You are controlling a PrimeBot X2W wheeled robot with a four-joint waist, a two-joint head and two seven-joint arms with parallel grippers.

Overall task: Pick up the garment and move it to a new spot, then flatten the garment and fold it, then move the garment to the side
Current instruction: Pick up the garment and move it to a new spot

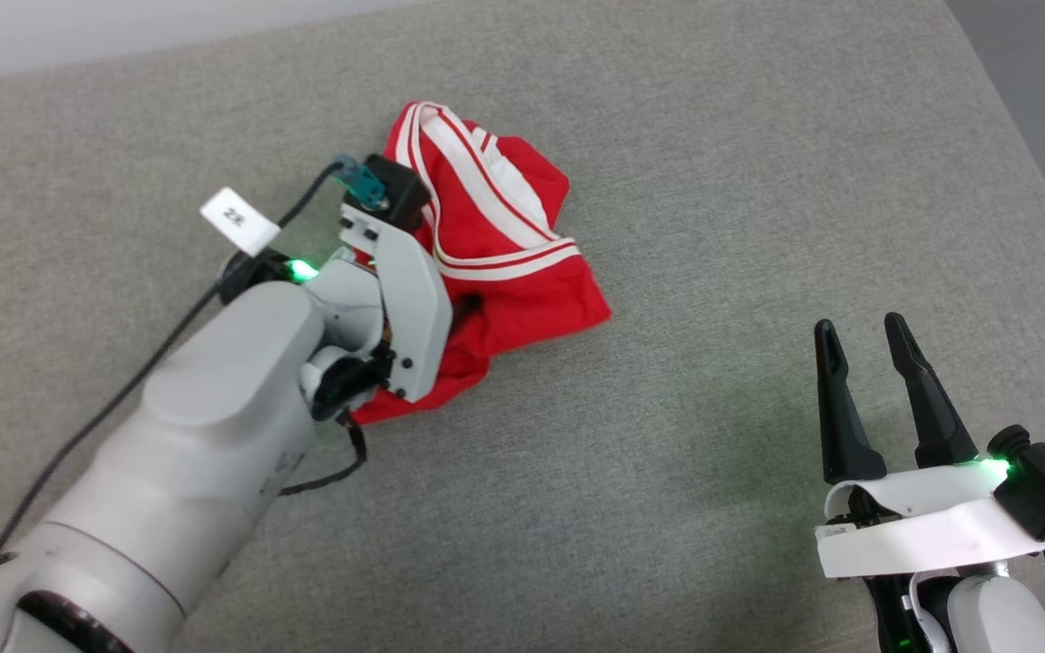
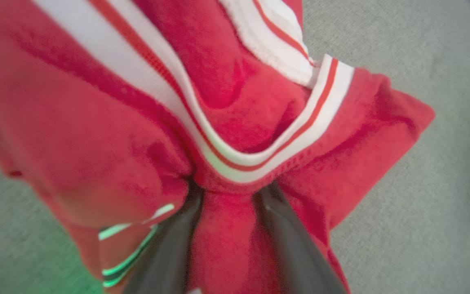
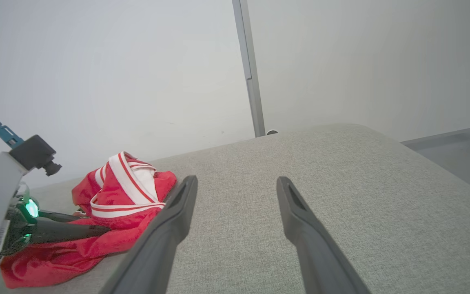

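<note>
One garment (image 1: 504, 245), two grippers (image 2: 227, 192) (image 1: 860, 326).

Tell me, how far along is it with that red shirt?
Done: nothing clearly; the garment lies crumpled on the grey cushion. In hand: the left tool has cloth bunched between its fingers, though whether it is gripping is unclear. The right tool hangs open, apart from it. Left: flattening, folding, moving it aside.

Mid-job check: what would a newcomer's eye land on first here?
The crumpled red garment on the grey cushioned surface, left of centre in the head view. The left hand reaches into it, cloth bunched between its fingers; the right hand sits open at lower right.
</note>
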